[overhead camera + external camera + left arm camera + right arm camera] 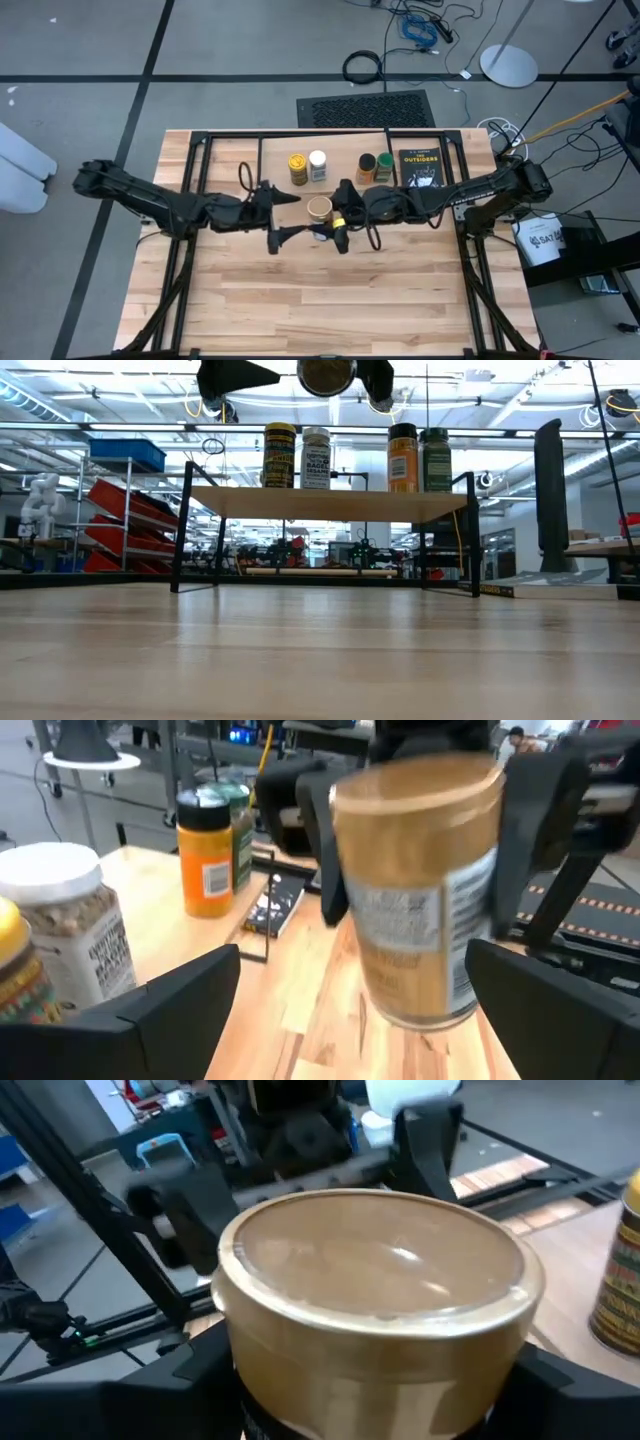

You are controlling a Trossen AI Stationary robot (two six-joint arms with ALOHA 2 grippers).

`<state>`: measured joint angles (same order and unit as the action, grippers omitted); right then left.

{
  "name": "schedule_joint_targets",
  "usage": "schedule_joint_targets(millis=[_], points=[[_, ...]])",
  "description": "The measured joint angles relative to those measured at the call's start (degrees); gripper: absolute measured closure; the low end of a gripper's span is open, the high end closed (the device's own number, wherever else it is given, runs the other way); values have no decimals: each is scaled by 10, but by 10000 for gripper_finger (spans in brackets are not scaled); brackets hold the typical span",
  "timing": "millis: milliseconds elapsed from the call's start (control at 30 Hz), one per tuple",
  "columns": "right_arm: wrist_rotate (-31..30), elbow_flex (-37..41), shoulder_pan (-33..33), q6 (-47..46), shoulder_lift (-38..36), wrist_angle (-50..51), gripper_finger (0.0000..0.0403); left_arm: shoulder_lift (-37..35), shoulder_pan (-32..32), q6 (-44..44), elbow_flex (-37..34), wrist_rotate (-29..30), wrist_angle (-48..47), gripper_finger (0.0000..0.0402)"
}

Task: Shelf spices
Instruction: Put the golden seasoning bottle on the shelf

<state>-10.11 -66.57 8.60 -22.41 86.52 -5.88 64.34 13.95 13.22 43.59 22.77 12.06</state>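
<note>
A spice jar with a tan lid [320,208] hangs in the air in front of the shelf [330,505], above the height of the board, with my right gripper [332,212] shut on it. My left gripper [278,215] stands open just left of the jar, its fingers [180,1005] wide apart and short of the jar [425,890]. Four spices stand upright on the shelf board: yellow-lidded [279,456], white-lidded [316,458], dark-lidded with orange contents [402,458] and green-lidded [435,460]. My right gripper pinches the tan-lidded jar between its two fingers, one on each side of the jar's wall just below the lid [345,895]. The fingers [540,830] come nearly level from the table's right. The jar sits about upright, lid up, lifted clear of table and shelf.
A black book with orange lettering [420,167] lies flat at the shelf's right end. The shelf's black legs [183,525] stand on the tabletop. Bare butcher-block table [330,300] stretches toward the near edge.
</note>
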Motion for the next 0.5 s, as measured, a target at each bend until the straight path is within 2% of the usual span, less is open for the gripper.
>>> schedule_joint_targets(millis=[167, 333, 500], points=[[0, 0, 0, 20, 0, -25, 134, 19, 12, 15, 0, -4, 8, 2], [0, 0, 0, 34, 0, -30, 131, 44, 25, 15, 0, -44, 76, 2], [0, 0, 0, 42, 0, -34, 134, 67, 20, 27, 0, -50, 122, 2]])
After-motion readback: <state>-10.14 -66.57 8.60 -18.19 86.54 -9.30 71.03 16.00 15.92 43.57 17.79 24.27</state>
